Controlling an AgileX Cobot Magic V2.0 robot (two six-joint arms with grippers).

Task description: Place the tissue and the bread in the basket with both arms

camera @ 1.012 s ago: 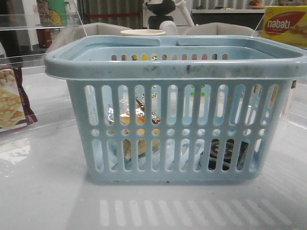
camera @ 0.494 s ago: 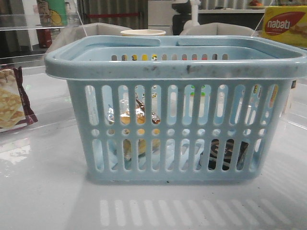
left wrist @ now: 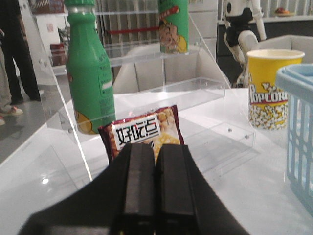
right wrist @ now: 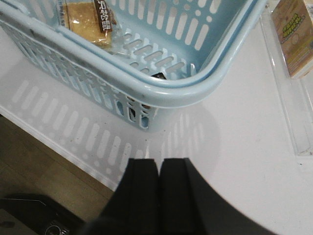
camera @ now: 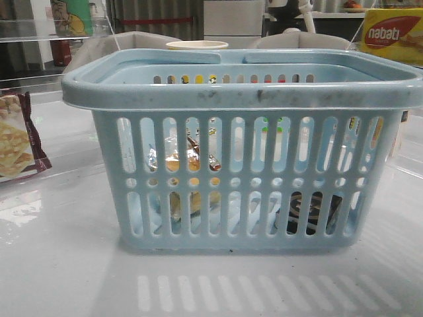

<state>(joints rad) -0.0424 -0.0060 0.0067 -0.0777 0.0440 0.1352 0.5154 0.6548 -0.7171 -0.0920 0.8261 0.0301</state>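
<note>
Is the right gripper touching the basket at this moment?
Apart. In the right wrist view the right gripper, shut and empty, sits clear of the basket, with bare white table showing between the fingertips and the rim.

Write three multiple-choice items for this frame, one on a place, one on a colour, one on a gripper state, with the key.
1. Where is the bread?
A. inside the basket
B. on the table beside the cracker bag
C. held by the right gripper

2. What colour is the popcorn cup?
A. green
B. yellow
C. maroon

3. How is the left gripper?
A. shut on the tissue
B. wide open
C. shut with nothing in it

Key: 1 A, the wrapped bun shows through the basket's slots in the front view. 2 B, the left wrist view shows its yellow side. 3 C, its fingers meet with nothing between them, and the tissue lies in the basket.
</note>
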